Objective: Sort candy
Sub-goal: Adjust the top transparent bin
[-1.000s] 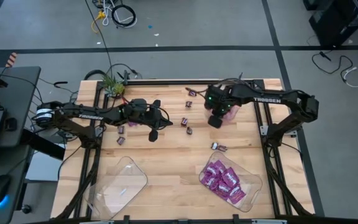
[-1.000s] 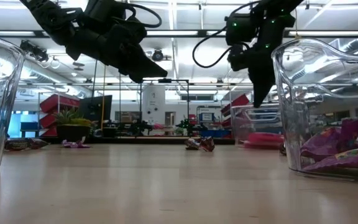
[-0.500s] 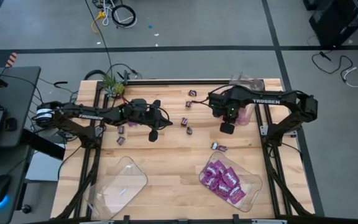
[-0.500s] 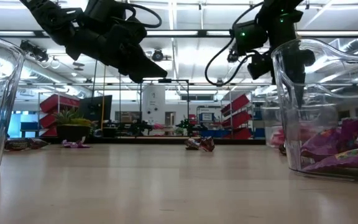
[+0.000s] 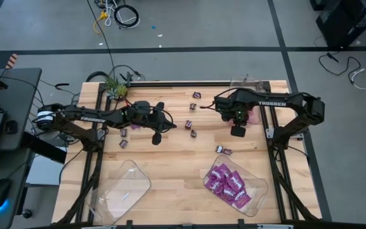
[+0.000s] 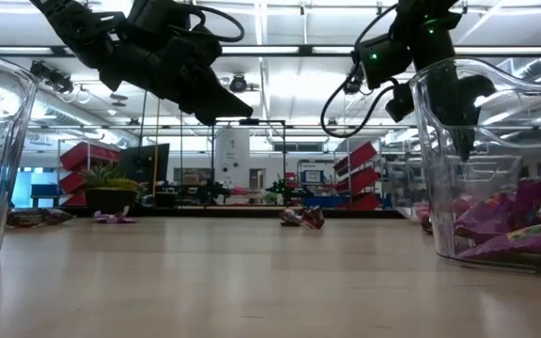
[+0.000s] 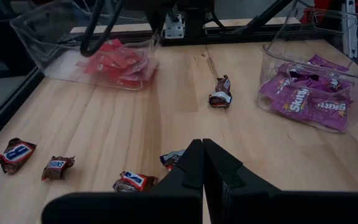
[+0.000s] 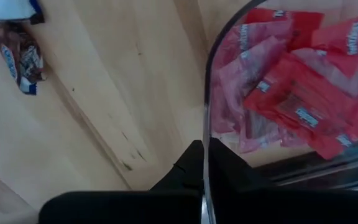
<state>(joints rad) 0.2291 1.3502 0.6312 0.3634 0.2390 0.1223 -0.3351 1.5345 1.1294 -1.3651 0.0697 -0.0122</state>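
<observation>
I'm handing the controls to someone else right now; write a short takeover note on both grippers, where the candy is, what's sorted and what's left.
Left gripper: shut, empty, held over the table's left-centre.
Right gripper: shut on the rim of the tray of red packets at the far right.
Done: purple packets in the near right tray; red packets in the far tray.
Left: small brown pieces loose on the wood, several near the left gripper, some mid-table, two above the purple tray. Near left tray looks almost empty.

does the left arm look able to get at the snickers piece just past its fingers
Probably yes: the Snickers piece lies loose on bare wood just ahead of the shut left gripper, nothing on top; it must open first.
</observation>
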